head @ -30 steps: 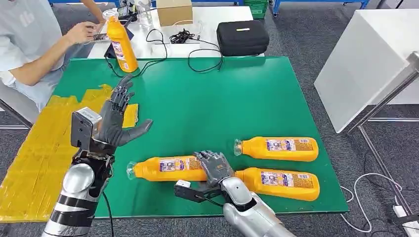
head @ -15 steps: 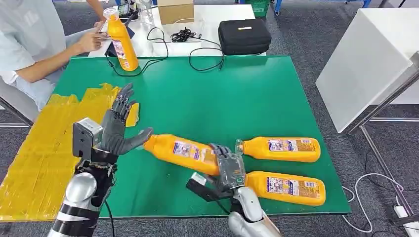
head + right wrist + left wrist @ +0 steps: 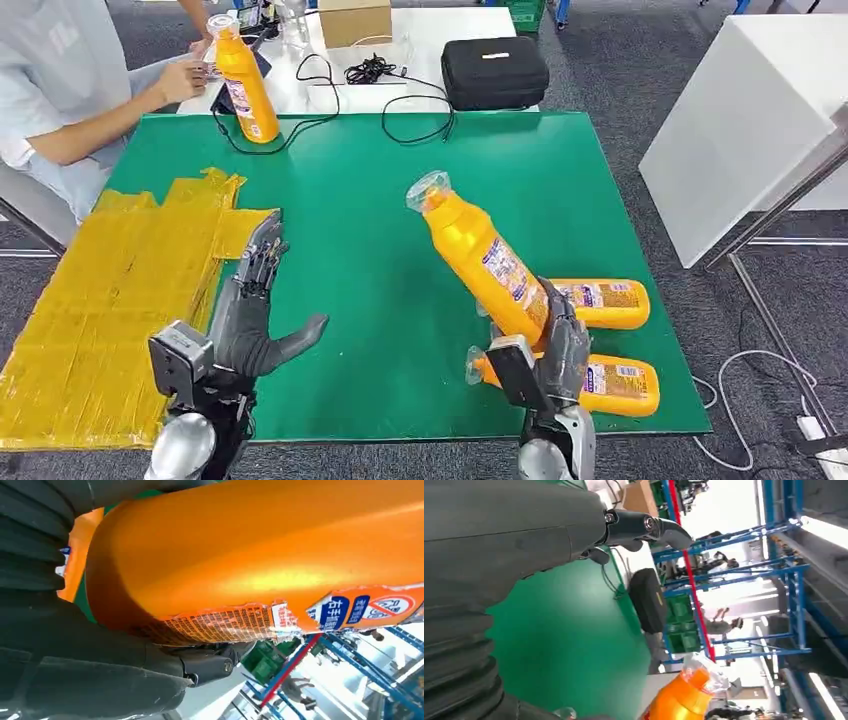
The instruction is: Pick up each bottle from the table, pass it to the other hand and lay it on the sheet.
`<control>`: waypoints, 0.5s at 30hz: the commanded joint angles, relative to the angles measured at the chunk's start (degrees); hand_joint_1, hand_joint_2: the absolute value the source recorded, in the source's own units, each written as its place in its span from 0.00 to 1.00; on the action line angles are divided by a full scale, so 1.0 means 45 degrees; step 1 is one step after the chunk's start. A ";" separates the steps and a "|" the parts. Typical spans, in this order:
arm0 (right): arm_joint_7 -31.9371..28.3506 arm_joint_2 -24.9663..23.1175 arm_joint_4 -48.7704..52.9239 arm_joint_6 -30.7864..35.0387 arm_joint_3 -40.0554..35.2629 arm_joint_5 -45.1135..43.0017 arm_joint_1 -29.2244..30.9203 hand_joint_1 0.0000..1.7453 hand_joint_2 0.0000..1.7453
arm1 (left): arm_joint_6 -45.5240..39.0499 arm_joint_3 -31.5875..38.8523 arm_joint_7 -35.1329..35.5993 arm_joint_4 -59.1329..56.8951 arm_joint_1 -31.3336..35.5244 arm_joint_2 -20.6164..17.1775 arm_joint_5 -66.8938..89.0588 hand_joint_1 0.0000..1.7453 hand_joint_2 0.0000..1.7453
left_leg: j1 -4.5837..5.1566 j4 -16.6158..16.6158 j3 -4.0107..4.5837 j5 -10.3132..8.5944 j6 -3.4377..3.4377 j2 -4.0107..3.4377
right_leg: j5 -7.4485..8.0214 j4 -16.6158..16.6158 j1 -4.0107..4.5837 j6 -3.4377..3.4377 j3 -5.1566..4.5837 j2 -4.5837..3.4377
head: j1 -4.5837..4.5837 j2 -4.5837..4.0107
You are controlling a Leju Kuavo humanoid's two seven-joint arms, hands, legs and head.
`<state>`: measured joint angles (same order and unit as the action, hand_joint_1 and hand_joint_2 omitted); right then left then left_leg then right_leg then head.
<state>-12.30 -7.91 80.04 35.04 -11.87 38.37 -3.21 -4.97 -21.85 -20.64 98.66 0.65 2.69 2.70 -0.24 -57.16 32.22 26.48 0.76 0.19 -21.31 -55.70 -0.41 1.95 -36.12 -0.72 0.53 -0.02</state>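
Head view: right hand grips tilted orange bottle — clear-capped, labelled; left hand spread, empty.

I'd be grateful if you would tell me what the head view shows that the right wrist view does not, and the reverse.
Head view alone: the yellow sheet, the open left hand, two bottles lying on the green table, and a fourth bottle standing near a person's hand. Right wrist view alone: the fine print on the held bottle's torn label. Both: the right hand gripping the lifted bottle.
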 commanded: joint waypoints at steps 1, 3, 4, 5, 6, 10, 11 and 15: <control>-0.1670 -0.0346 -0.1312 -0.1161 -0.0993 -0.2217 0.1554 1.00 1.00 | 0.5520 -0.1363 0.2358 -0.2801 0.1549 -0.1453 -0.6058 0.00 1.00 | -0.0003 0.0023 -0.0084 0.0009 -0.0016 -0.0008 | -0.0012 0.0011 0.0007 -0.0021 0.0075 0.0011 | 0.0000 0.0000; -0.1751 -0.0453 -0.1580 -0.1084 -0.1200 -0.2315 0.1745 1.00 1.00 | 0.5627 -0.1414 0.2405 -0.3170 0.1725 -0.1398 -0.6190 0.00 1.00 | 0.0000 0.0037 -0.0074 -0.0008 -0.0014 -0.0040 | 0.0012 0.0023 0.0002 -0.0017 0.0061 -0.0026 | 0.0000 0.0000; -0.1905 -0.0402 -0.1698 -0.1136 -0.1490 -0.2481 0.1845 1.00 1.00 | 0.5750 -0.1513 0.2565 -0.3314 0.1836 -0.1350 -0.6509 0.00 1.00 | -0.0004 0.0031 -0.0059 -0.0005 -0.0012 -0.0031 | 0.0006 0.0019 0.0004 -0.0015 0.0059 -0.0018 | 0.0000 0.0000; -0.1980 -0.0377 -0.1735 -0.1142 -0.1656 -0.2481 0.1885 1.00 1.00 | 0.5773 -0.1585 0.2700 -0.3367 0.1915 -0.1321 -0.6665 0.00 1.00 | -0.0003 0.0025 -0.0036 -0.0009 -0.0010 -0.0027 | 0.0009 0.0015 0.0002 -0.0013 0.0036 -0.0017 | 0.0005 0.0000; -0.1989 -0.0407 -0.1744 -0.1136 -0.1704 -0.2486 0.1899 1.00 1.00 | 0.5761 -0.1608 0.2740 -0.3376 0.1969 -0.1292 -0.6690 0.00 1.00 | -0.0006 0.0030 -0.0061 -0.0006 -0.0016 -0.0029 | 0.0005 0.0019 0.0006 -0.0018 0.0059 -0.0012 | 0.0000 0.0000; -0.1994 -0.0380 -0.1714 -0.1081 -0.1776 -0.2512 0.1863 1.00 1.00 | 0.5683 -0.1678 0.2845 -0.3289 0.2003 -0.1278 -0.6744 0.00 1.00 | -0.0010 0.0026 -0.0081 -0.0014 -0.0025 0.0002 | -0.0012 0.0015 0.0015 -0.0016 0.0073 0.0018 | 0.0000 0.0000; -0.1994 -0.0380 -0.1714 -0.1081 -0.1776 -0.2512 0.1863 1.00 1.00 | 0.5683 -0.1678 0.2845 -0.3289 0.2003 -0.1278 -0.6744 0.00 1.00 | -0.0008 0.0024 -0.0075 -0.0015 -0.0018 -0.0001 | -0.0012 0.0013 0.0012 -0.0013 0.0070 0.0010 | 0.0000 0.0000; -0.2149 -0.0328 -0.1913 -0.1028 -0.2427 -0.2530 0.2146 1.00 1.00 | 0.5346 -0.2018 0.3092 -0.3561 0.2529 -0.1237 -0.6965 0.00 1.00 | -0.0004 0.0015 -0.0044 -0.0024 -0.0012 0.0004 | -0.0005 0.0004 0.0002 -0.0009 0.0042 0.0013 | 0.0000 0.0000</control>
<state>-21.11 -10.10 76.89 30.18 -18.03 27.43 2.36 20.68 -26.78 -8.13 88.91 6.62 -0.90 -27.34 -0.26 -57.16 32.22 26.33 0.71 0.20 -21.29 -55.73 -0.41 1.92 -36.12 -0.73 0.52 -0.02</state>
